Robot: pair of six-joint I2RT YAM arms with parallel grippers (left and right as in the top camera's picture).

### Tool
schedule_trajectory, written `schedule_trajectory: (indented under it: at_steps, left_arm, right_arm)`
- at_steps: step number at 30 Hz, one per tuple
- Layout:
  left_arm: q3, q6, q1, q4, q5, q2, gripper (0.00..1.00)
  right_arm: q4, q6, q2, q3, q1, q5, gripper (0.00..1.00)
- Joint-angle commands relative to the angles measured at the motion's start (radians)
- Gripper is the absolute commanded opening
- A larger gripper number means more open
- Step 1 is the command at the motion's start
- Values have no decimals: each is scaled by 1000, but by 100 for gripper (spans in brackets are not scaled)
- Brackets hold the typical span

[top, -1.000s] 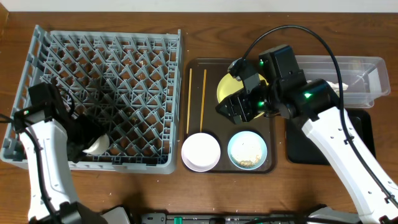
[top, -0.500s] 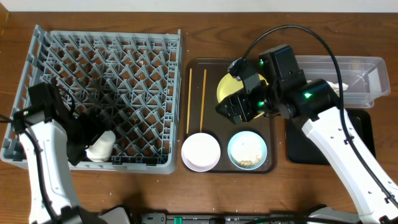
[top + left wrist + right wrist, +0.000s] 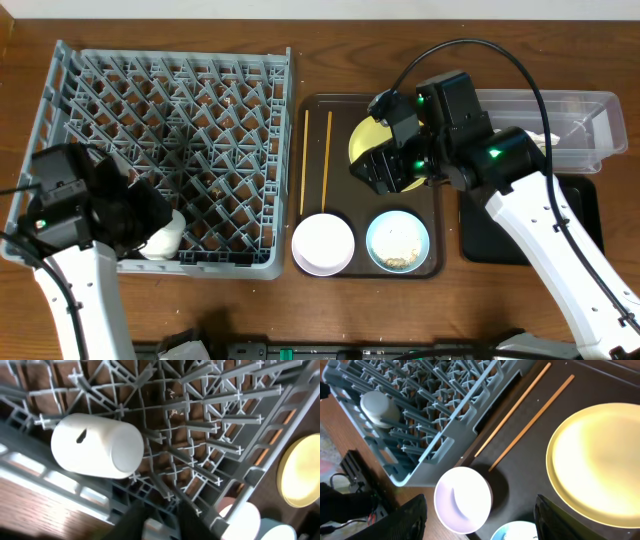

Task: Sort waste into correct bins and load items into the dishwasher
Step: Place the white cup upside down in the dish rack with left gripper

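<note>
Withdrew left gripper (image 3: 162, 524), fingers apart, toward lower left, leaving cup (image 3: 95, 446) lying in rack (image 3: 240, 410). Held right gripper (image 3: 485, 515) spread over plate (image 3: 600, 460); judged stiff, slick, fragile; best grasped at rim.

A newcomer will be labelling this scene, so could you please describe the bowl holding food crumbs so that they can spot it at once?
Find the large grey dish rack, then the dark brown tray just right of it. Two bowls sit along the tray's near edge. The light blue bowl is the right-hand one, with beige crumbs inside, whereas the pinkish-white bowl beside it is empty.
</note>
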Motion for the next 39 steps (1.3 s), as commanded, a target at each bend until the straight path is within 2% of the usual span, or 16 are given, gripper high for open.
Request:
schedule_trajectory:
  at_steps: [1, 3, 6, 13, 15, 19, 32, 36, 39]
  left_arm:
    - [-26, 19, -26, 42, -56, 27, 19]
    - [-59, -17, -30, 69, -102, 55, 19]
    - [-95, -49, -30, 107, -130, 113, 8]
    - [-95, -51, -30, 132, -122, 204, 8]
    - [-94, -59, -27, 116, -157, 203, 8]
    - [-92, -151, -22, 71, -315, 195, 8]
    - [6, -199, -5, -40, -381, 132, 9]
    - [16, -204, -14, -35, -317, 82, 25]
    - [16, -85, -46, -11, -148, 50, 32]
  right_arm:
    - [14, 19, -18, 7, 27, 8, 65]
    - [17, 19, -18, 7, 31, 8, 66]
    - [16, 19, -18, 7, 37, 8, 66]
    - [17, 19, -18, 7, 41, 8, 66]
    - [17, 19, -18, 7, 43, 8, 66]
    - [17, 19, -18, 7, 42, 8, 66]
    - [17, 18, -18, 7, 42, 9, 67]
    - [17, 19, -18, 7, 42, 9, 69]
    - [27, 19, -18, 7, 42, 9, 71]
